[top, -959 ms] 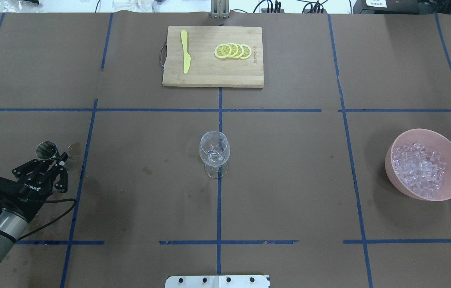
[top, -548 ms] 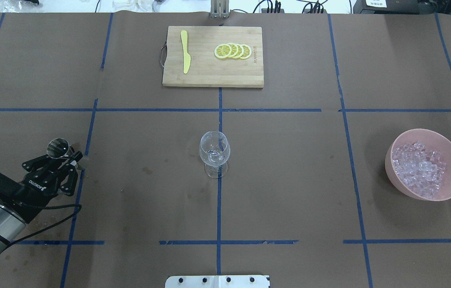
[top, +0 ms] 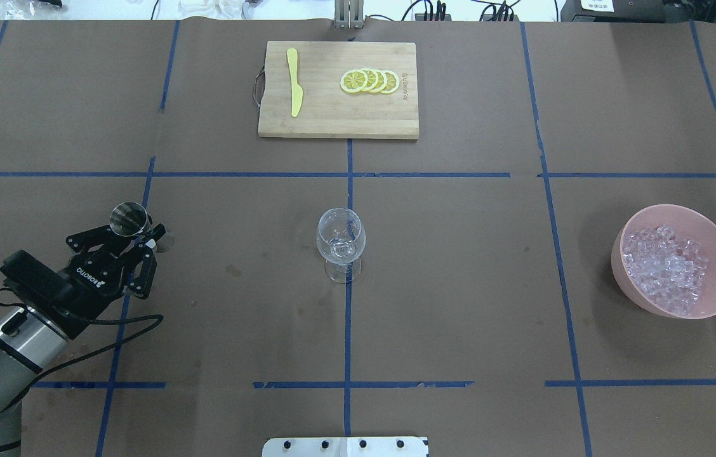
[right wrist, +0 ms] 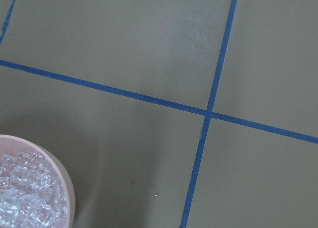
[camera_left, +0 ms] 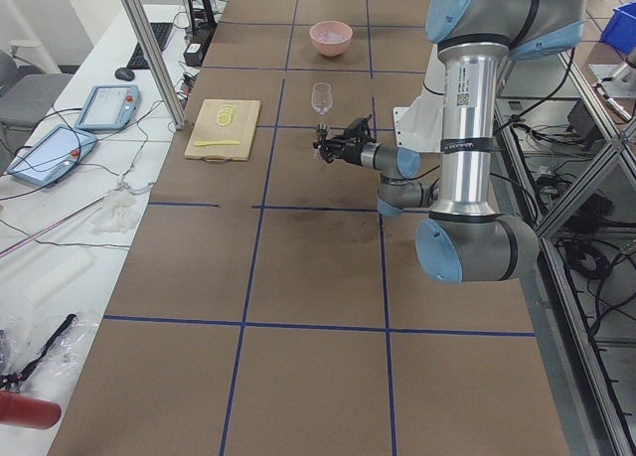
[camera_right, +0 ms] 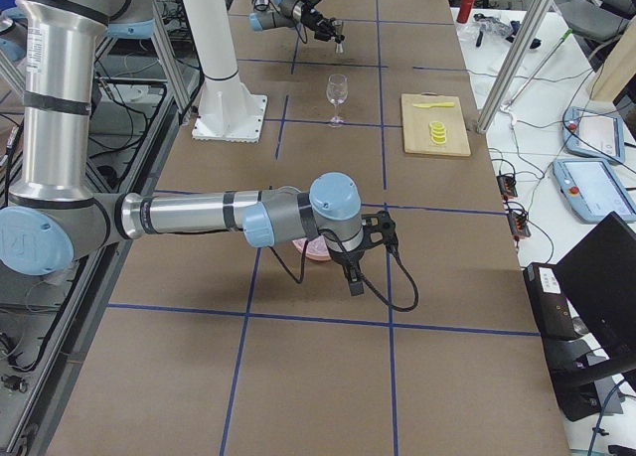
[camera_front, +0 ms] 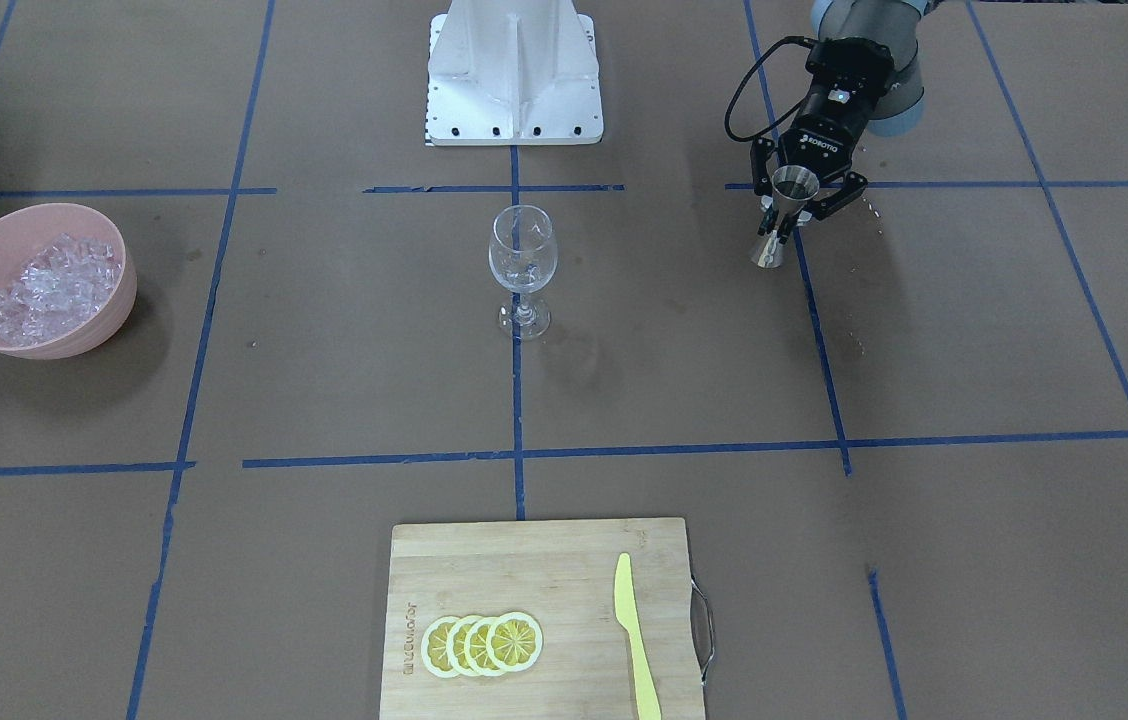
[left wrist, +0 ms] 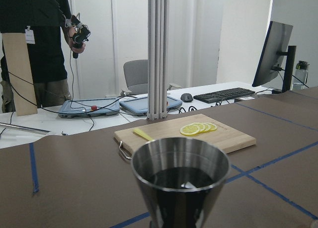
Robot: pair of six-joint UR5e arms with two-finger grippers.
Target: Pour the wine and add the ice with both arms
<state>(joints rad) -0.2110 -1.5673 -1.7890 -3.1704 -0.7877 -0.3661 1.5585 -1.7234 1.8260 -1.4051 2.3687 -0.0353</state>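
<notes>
Looking down from the overhead cam with the wine glass [top: 340, 241] as the middle of the dial. The glass stands upright at the centre of the surface [top: 459, 304], right on the blue tape line.

The left claw [top: 141, 233] sits out at about 9 o'clock from the glass, well apart from it. It's clenched on a steel jigger [top: 128, 217], gripping it around the narrow waist. The left wrist cam shows the jigger's [left wrist: 179, 183] rim level, with dark liquid inside.

The ice [top: 666, 266] is heaped in a pink bowl [top: 650, 308] over at 3 o'clock, also well away from the glass. On the right wrist cam a bit of ice [right wrist: 25, 198] shows in the bottom corner, with bare surface and tape lines filling the rest.

The right claw [camera_right: 356, 277] only shows up in the side cam. It hangs above the bowl, and it's open.

At 12 o'clock there's a wooden cutting board [top: 332, 120] carrying a row of overlapping lemon slices [top: 371, 81] and a yellow knife [top: 294, 82] lying flat, apart from the slices.
</notes>
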